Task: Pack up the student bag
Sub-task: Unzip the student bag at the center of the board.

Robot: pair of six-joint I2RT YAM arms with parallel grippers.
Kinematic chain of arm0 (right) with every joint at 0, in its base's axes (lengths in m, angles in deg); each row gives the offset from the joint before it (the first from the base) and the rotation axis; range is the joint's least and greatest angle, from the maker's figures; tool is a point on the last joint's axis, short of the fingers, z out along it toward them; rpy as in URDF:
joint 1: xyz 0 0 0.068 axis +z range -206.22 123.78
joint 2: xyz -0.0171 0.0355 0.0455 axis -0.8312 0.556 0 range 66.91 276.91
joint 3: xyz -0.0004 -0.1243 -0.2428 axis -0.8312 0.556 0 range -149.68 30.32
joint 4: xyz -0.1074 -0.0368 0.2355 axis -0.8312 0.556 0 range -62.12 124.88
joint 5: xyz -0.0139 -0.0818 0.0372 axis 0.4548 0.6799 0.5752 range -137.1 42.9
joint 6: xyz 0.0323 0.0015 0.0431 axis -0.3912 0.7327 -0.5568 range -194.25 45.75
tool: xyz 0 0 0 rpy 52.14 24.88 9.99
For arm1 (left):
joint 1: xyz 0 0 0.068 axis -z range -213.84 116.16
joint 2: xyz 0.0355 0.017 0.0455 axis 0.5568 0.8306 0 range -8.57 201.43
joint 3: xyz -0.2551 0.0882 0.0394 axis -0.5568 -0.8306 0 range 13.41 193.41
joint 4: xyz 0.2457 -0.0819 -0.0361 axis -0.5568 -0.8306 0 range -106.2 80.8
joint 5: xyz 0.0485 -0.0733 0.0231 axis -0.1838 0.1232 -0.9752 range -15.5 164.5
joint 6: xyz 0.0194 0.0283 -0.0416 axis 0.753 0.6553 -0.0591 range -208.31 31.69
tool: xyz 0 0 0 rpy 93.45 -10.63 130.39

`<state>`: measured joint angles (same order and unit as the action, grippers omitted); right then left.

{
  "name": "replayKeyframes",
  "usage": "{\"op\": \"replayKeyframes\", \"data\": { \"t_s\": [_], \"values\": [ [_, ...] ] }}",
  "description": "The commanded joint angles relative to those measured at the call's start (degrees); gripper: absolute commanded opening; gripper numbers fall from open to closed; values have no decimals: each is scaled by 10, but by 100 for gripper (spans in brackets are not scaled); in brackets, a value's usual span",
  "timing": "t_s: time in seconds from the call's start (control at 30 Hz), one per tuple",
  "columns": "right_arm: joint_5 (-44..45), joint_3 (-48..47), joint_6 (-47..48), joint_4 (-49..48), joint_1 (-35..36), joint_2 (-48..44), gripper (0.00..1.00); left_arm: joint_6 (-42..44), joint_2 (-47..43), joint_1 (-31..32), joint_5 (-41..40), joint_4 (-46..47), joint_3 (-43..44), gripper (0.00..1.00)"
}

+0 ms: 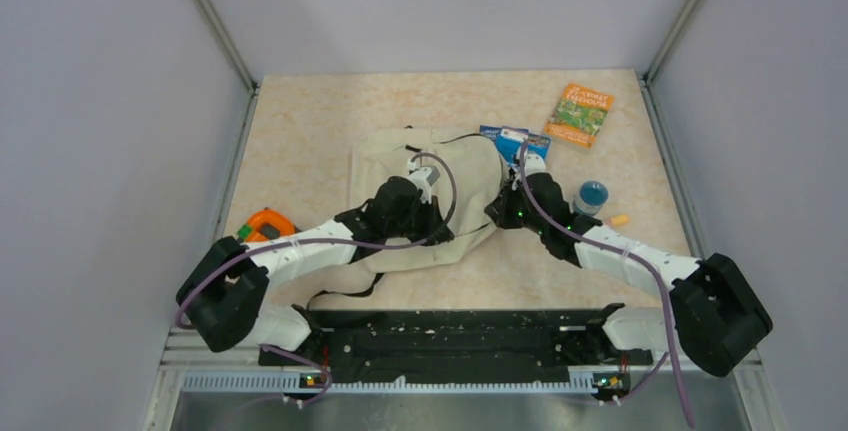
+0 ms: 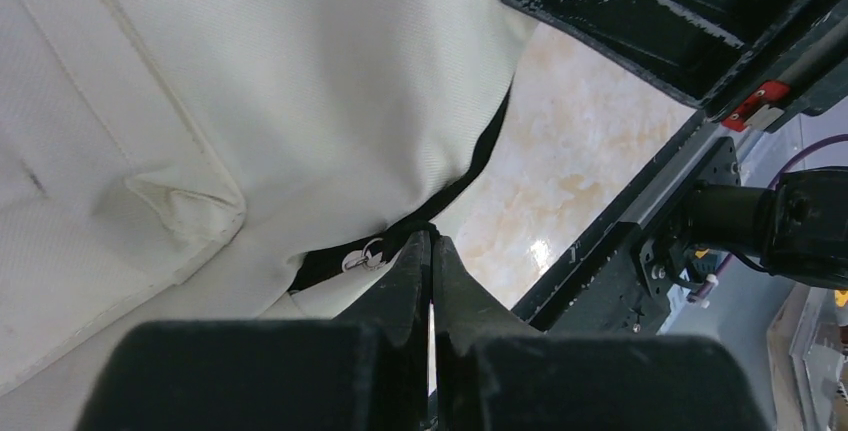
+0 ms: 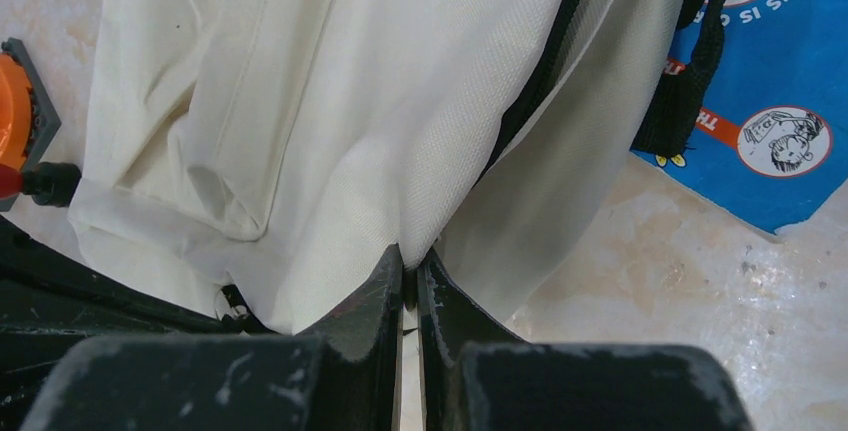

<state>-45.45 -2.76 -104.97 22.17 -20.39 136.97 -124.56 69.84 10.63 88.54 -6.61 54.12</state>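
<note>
The student bag (image 1: 440,186), cream fabric with black zipper lines and straps, lies flat in the middle of the table. My left gripper (image 1: 437,229) is at the bag's near edge. In the left wrist view it (image 2: 432,238) is shut on the black zipper strap beside a small metal ring (image 2: 365,254). My right gripper (image 1: 495,214) is at the bag's right side. In the right wrist view it (image 3: 410,254) is shut on a fold of the cream fabric (image 3: 330,101). I cannot see inside the bag.
A blue booklet (image 1: 513,138) (image 3: 770,121) lies partly under the bag's far right corner. A green-and-orange book (image 1: 580,114) lies at the far right. A blue-capped bottle (image 1: 591,196) and a small orange piece (image 1: 620,219) sit behind my right arm. An orange object (image 1: 268,223) lies at the left.
</note>
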Motion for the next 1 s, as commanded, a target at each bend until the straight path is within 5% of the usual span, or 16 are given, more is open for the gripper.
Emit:
{"op": "replayKeyframes", "data": {
  "t_s": [0.0, 0.47, 0.83, 0.9, 0.97],
  "values": [
    [-32, 8, -20, -38, 4, 15, 0, -26, 25, 16, 30, 100, 49, 0],
    [-24, 12, -17, -29, 4, -4, 0, -19, 99, 45, 35, 111, 121, 0],
    [31, 55, 46, 18, 4, -138, 58, 31, 43, 45, -33, -31, 126, 0],
    [0, 72, 62, 0, 4, -166, 62, 50, 32, 45, -36, -57, 124, 6],
    [-42, 88, 74, -29, 4, -185, 66, 69, 18, 45, -39, -68, 118, 26]
  ]
}}
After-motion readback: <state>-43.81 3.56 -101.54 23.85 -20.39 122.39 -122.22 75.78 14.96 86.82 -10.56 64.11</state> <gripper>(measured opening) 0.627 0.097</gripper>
